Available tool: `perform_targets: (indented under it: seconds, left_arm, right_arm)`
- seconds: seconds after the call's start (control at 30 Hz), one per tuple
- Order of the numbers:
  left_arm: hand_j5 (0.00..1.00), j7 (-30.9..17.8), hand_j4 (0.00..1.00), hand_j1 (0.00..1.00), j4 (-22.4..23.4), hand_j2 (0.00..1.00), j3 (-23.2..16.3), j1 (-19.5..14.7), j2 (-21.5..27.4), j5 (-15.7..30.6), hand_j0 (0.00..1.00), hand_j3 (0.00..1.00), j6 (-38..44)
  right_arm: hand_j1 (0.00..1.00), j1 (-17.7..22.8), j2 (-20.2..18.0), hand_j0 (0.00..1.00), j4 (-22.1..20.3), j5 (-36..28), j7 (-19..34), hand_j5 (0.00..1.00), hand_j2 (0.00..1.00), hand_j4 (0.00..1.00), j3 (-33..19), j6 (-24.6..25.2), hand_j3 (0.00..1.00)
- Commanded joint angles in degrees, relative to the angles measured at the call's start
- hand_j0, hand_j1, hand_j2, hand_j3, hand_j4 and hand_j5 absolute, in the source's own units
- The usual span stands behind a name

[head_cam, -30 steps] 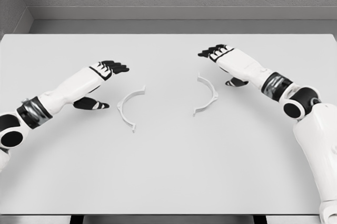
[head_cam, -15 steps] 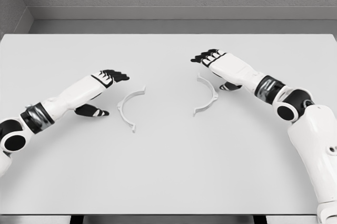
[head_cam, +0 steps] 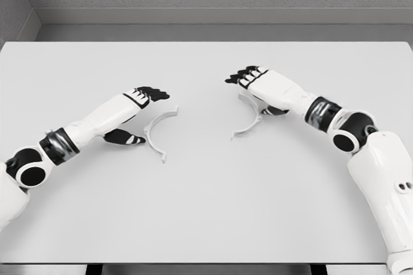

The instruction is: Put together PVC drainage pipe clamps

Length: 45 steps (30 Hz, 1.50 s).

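Both hands closer: left hand (head_cam: 137, 102) nears left clamp half (head_cam: 158, 128); right hand (head_cam: 258, 84) over right clamp half (head_cam: 248, 120).

Bare table (head_cam: 206, 204) between both clamp halves (head_cam: 157, 131); nothing blocks.

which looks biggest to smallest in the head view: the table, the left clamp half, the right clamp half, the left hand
1. table, by far the largest.
2. left hand.
3. left clamp half and right clamp half: they look alike; the right hand partly covers the right one, so no ranking.
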Motion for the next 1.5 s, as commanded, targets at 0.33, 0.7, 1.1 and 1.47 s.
perform_targets:
  seconds: [0.33,0.7,1.1,1.47]
  left_arm:
    - [1.00,0.03,1.00,1.00,0.00,1.00,-0.02,0.00,-1.73,-1.64,1.00,1.00,0.01]
    - [1.00,0.03,1.00,1.00,0.35,1.00,0.16,-0.09,-5.69,-2.08,1.00,1.00,0.01]
    - [1.00,0.03,1.00,1.00,0.35,1.00,0.68,-0.53,-8.94,-2.26,1.00,1.00,0.01]
    - [1.00,0.03,1.00,1.00,0.35,1.00,3.67,-0.62,-4.37,-1.73,1.00,1.00,0.01]
  right_arm:
    - [1.00,-1.05,0.22,1.00,-0.74,-0.36,0.04,1.00,1.00,1.00,0.80,0.07,1.00]
    - [1.00,-3.96,1.98,1.00,4.09,-0.28,-0.05,1.00,1.00,1.00,1.15,0.07,1.00]
    - [1.00,-4.57,4.35,1.00,4.01,0.51,0.04,1.00,1.00,1.00,3.53,0.07,1.00]
    - [1.00,-4.92,5.76,1.00,2.77,0.51,0.22,1.00,1.00,1.00,5.11,0.07,1.00]
